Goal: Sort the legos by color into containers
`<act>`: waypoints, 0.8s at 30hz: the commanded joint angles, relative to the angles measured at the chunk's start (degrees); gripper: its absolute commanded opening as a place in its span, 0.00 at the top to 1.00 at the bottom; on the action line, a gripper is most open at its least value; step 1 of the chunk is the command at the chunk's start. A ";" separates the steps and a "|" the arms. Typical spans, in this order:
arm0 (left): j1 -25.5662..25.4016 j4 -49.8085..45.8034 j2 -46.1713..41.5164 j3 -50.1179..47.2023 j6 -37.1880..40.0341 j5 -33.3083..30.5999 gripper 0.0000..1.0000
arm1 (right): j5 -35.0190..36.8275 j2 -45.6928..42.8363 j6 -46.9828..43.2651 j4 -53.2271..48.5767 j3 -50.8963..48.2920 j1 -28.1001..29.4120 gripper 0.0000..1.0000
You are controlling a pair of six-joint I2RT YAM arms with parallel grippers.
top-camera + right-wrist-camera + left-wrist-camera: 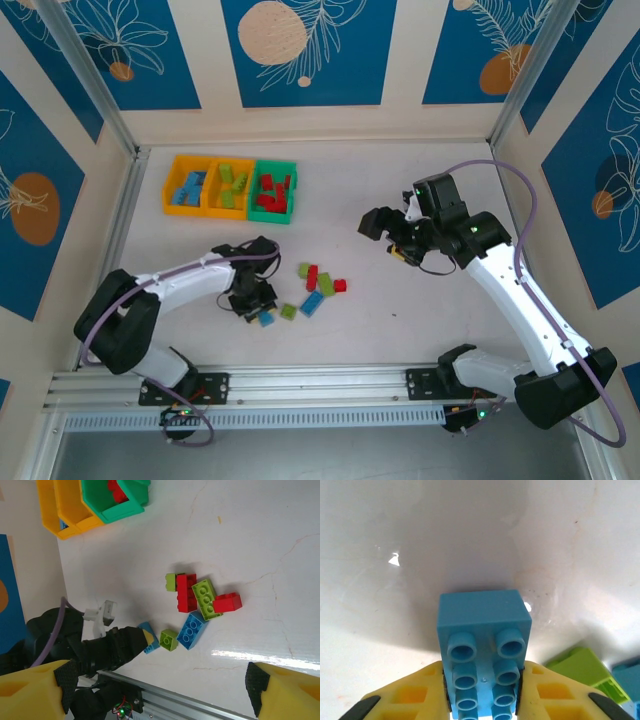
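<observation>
White glossy table (400, 200), blue-patterned walls (300, 50); left jaws clamp blue brick (482, 630); right jaws wide, empty.

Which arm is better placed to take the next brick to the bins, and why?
Left. The left claw grips a blue brick, and the bins sit on that side. The right claw is open and empty.

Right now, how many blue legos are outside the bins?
2. The gripped blue lego sits in the jaws of the left gripper; the loose blue lego lies at the pile's near edge. The arm could hide others.
</observation>
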 commanded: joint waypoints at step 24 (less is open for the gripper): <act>44.93 -15.86 39.32 74.72 33.23 -9.11 0.58 | 1.10 -0.97 2.42 -5.13 5.24 1.00 0.11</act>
